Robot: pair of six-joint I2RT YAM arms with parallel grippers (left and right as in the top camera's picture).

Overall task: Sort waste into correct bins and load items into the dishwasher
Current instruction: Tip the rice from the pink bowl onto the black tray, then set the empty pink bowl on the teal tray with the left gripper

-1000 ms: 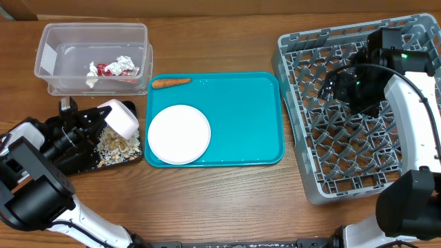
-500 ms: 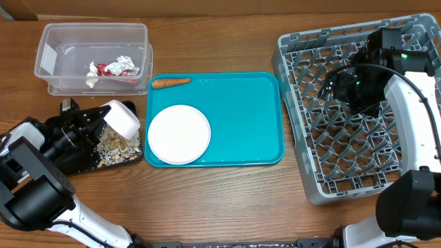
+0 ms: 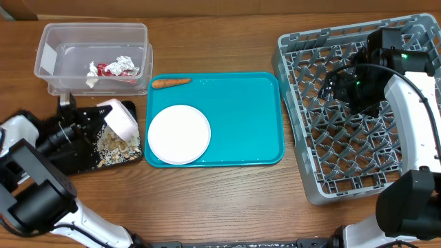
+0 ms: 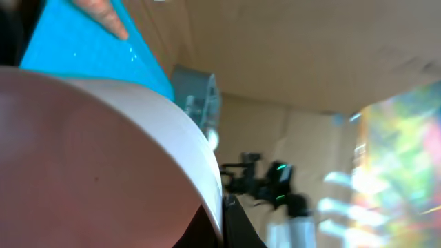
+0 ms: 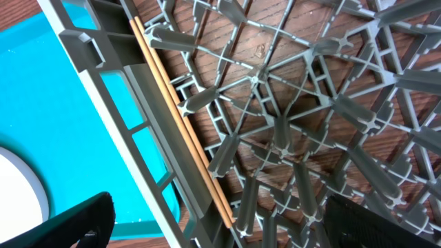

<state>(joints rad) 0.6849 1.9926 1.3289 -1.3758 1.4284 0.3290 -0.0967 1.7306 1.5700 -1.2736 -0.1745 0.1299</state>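
The white bowl [image 3: 118,118], tipped on its side over the black tray [image 3: 136,110] at the left of the overhead frame, has barely shifted in the last second. It sits about where it did, and the left arm [image 3: 41,141] behind it has barely moved either. The left tool [image 3: 98,118] appears to stay clenched on the bowl's rim, and the bowl's pale wall fills its wrist camera. Beige scraps [image 3: 118,146] lie in the tray beneath, which suggests the emptying is nearly done and the bowl is next for the rack.

In the clear tub [image 3: 48,41], upper left, the wrapper [image 3: 116,67] and tissue [image 3: 91,73] rest unchanged. The carrot [image 3: 171,83] still lies unsorted at the upper left edge of the teal tray [image 3: 248,117], above a plate [image 3: 178,133]. At right, the right tool [image 5: 220,224] hangs released and empty over the grey dish rack [image 3: 344,158], unmoved.
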